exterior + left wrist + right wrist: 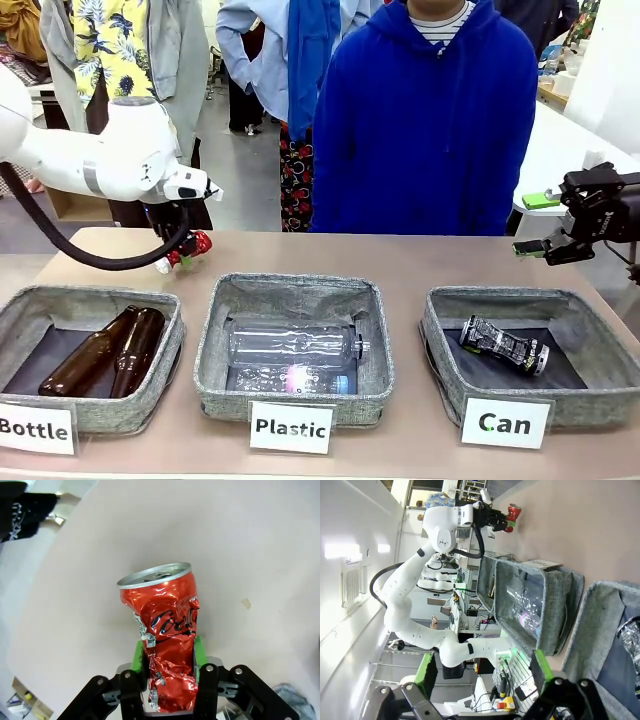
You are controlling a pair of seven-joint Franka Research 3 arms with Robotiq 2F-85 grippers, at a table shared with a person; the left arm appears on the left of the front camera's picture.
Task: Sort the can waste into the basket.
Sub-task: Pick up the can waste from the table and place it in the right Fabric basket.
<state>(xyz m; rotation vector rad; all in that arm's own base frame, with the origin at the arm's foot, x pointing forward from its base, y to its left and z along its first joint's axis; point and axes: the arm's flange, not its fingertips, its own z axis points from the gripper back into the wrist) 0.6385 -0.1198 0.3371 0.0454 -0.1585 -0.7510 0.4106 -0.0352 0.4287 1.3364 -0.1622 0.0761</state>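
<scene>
Left gripper (169, 667) is clenching the red can (165, 630); right gripper (548, 226) is hanging released; black can (503, 346) is lying in the Can basket (600, 385).

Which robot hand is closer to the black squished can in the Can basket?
The right. The right gripper hangs open just behind the Can basket holding the black can. The left gripper is far across the table, shut on the red can.
</scene>
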